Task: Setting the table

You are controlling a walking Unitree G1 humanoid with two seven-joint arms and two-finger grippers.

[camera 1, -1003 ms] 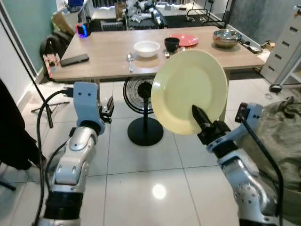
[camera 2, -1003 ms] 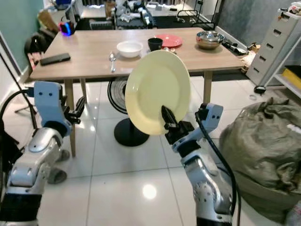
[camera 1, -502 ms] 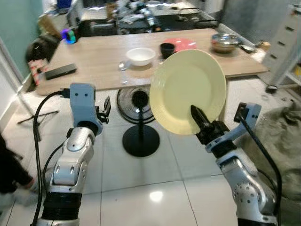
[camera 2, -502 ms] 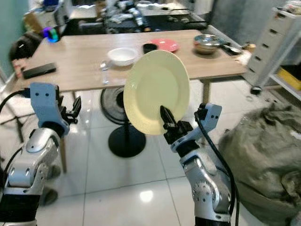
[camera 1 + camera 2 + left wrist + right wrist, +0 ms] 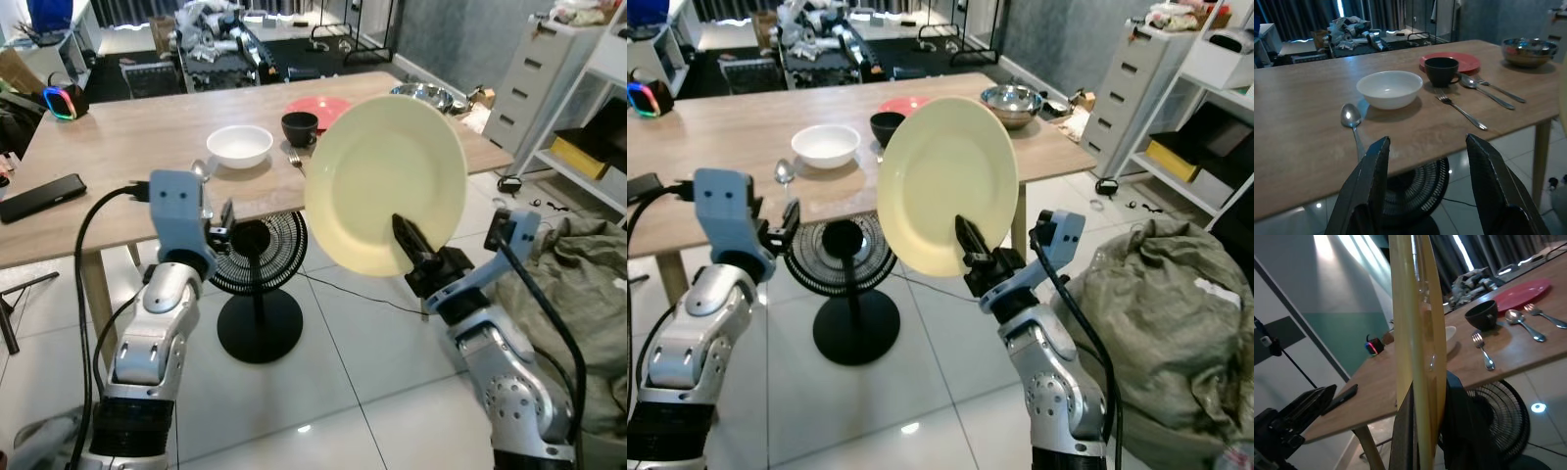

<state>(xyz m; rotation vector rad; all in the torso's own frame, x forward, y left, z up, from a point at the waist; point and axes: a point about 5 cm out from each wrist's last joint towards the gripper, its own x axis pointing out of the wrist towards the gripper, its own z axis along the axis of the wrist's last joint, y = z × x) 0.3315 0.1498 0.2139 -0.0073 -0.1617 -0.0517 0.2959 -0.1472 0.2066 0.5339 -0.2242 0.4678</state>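
A: How far along was the table setting at this moment?

B: Partly done, as a judgement; the wooden surface (image 5: 127, 147) already carried a white bowl (image 5: 240, 145), a black cup (image 5: 299, 126), a red plate (image 5: 318, 105) just behind the cup, a steel bowl (image 5: 1009, 97) towards the surface's far right end, a spoon (image 5: 1352, 120) just left of the white bowl, and a fork (image 5: 1459, 110) with further cutlery right of the cup; the pale yellow plate (image 5: 385, 184) was not yet on the surface.

A: Where was that plate?

B: Held upright in the air in front of the surface's near edge, short of it; the right pincer (image 5: 411, 245) was pinching the plate's lower rim, one finger on each face, as the right wrist view showed edge-on (image 5: 1418, 357).

A: And the other arm?

B: The left pincer (image 5: 1427, 181) was raised before the surface's near edge, level with the white bowl, its two fingers spread wide and holding nothing.

A: What did the containers hold?

B: The white bowl looked empty; the inside of the black cup could not be made out; the steel bowl's contents could not be told; the red plate seemed to carry nothing.

A: What remained?

B: Judged from the layout, laying the yellow plate flat on a bare stretch of the surface; a phone (image 5: 39, 196) lay at the surface's left end, and a floor fan (image 5: 257, 294) stood beneath its near edge.
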